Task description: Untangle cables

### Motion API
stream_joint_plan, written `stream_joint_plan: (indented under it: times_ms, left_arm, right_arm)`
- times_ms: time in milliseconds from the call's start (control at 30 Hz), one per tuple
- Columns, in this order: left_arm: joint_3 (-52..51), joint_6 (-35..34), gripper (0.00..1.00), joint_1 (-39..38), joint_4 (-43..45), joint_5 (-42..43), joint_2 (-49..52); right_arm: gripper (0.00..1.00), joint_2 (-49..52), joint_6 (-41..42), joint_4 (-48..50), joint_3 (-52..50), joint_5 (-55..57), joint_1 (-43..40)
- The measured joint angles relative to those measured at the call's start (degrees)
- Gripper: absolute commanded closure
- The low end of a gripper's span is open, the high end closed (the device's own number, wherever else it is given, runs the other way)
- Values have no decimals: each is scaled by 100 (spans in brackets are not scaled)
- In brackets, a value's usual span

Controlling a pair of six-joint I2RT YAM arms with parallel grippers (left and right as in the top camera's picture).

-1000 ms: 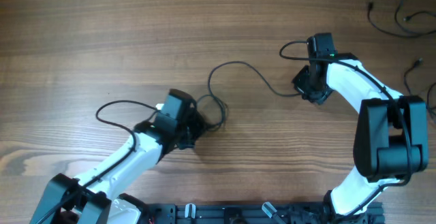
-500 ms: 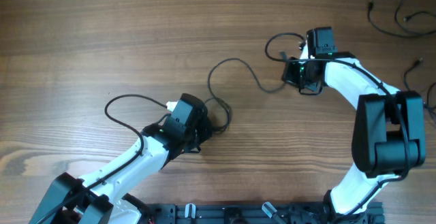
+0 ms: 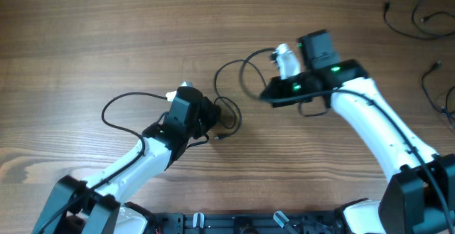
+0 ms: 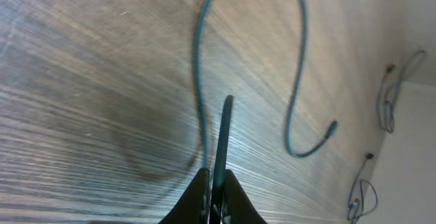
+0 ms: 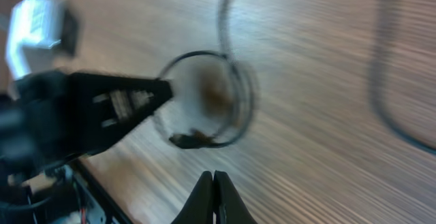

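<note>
One thin black cable (image 3: pixel 219 77) lies in loops across the middle of the table. My left gripper (image 3: pixel 213 118) is shut on a strand of it, which runs straight up from between the fingers (image 4: pixel 204 186) in the left wrist view. The remaining cable (image 4: pixel 298 60) arcs away to a small plug (image 4: pixel 332 126). My right gripper (image 3: pixel 265 95) hovers just right of the loops, blurred. In the right wrist view this gripper (image 5: pixel 213 176) is shut with nothing visible between its fingers. It faces a small coil of the cable (image 5: pixel 242 115) and the left gripper (image 5: pixel 116 108).
More thin black cables (image 3: pixel 409 17) lie loose at the far right corner, with another (image 3: pixel 432 70) by the right edge. The left wrist view also catches those cables (image 4: pixel 385 94). The arm bases' black rail (image 3: pixel 234 223) runs along the near edge.
My right arm has swung left from the cable's right end toward the left gripper, and its jaws have shut. The left gripper shifted slightly, and the loops have bunched closer.
</note>
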Motion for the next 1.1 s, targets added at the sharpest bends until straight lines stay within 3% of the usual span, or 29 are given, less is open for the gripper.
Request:
stream_joint_plan:
  times_ms: [67,133,167,233,267,300,333,467,567,767,933,1100]
  left_arm:
    - [0,-63,88,0,-7,-7,142]
    - [0,-116,72,0,-4,-31,302]
    - [0,-116,59,0,-4,-42,365]
    - [-2,-177,12,0,-7,-46,494]
    - [0,-160,0,0,-24,-46,531]
    - [0,-188,0,0,-59,-50,560]
    - [17,-184,0,0,-28,-31,551]
    - [109,52,0,96,-83,136,487]
    - [105,321,0,402,-219,470,435]
    - [63,579,0,1438,-820,999,61]
    - [59,918,0,1993,-1370,1147,-164]
    - [48,1215,0,2282,-1572,1172,-173]
  right_arm:
    - [92,0,293,109,0,304,262]
    - [67,0,855,125,0,863,358]
    - [61,0,1147,118,0,1150,350]
    - [43,0,1720,127,0,1858,295]
    - [35,0,1926,122,0,2133,267]
    - [16,0,2181,122,0,2472,236]
    - [10,2,2396,122,0,2830,208]
    - [9,55,2889,118,0,3775,120]
    - [15,186,3058,127,-2,4192,7]
    - [29,769,3235,339,-2,4555,-614]
    - [31,1346,3193,525,-13,4590,-1121]
    - [49,1714,2859,957,-15,4310,-1263]
